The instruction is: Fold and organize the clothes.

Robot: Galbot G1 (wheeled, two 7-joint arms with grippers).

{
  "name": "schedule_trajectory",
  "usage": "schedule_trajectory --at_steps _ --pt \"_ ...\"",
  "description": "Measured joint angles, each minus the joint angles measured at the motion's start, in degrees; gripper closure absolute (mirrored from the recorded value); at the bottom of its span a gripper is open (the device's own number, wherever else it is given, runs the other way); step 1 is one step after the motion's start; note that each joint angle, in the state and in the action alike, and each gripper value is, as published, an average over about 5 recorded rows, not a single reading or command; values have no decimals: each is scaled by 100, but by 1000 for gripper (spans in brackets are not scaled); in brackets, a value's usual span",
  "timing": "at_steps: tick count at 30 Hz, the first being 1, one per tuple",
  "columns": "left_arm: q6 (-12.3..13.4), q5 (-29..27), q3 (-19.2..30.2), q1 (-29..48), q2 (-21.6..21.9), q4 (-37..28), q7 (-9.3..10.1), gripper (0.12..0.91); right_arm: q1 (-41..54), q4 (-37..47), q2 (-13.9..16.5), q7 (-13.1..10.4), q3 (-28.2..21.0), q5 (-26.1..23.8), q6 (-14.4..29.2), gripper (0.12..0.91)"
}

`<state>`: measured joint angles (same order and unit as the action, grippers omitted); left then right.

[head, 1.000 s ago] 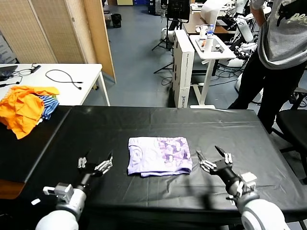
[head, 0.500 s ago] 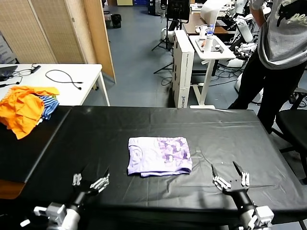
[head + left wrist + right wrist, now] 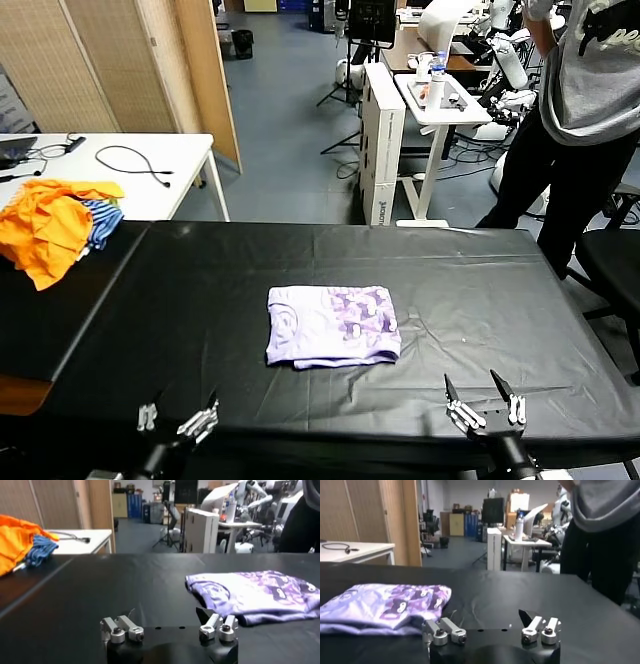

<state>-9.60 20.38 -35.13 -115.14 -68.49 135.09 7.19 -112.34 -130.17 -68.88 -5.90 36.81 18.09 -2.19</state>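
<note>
The pale lavender T-shirt (image 3: 332, 326) lies folded into a flat rectangle in the middle of the black table (image 3: 200, 290), its darker purple print facing up. It also shows in the left wrist view (image 3: 255, 595) and in the right wrist view (image 3: 385, 605). My left gripper (image 3: 177, 420) is open and empty at the table's front edge, left of the shirt and apart from it. My right gripper (image 3: 486, 402) is open and empty at the front edge, right of the shirt and apart from it.
A heap of orange and blue-striped garments (image 3: 55, 225) lies at the table's far left. A white desk with cables (image 3: 120, 165) stands behind it. A person in a grey shirt (image 3: 580, 110) stands at the far right corner, with a chair (image 3: 610, 260) beside.
Both grippers have drawn back from beside the shirt towards the table's front edge and sunk low in the head view. The folded shirt has not moved.
</note>
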Motion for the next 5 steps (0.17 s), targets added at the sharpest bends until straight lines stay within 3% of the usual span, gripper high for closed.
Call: schedule_trajectory --at_steps 5 --pt "30 -51 20 -86 -96 7 -20 123 -111 -1 -34 -2 -23 -73 0 118"
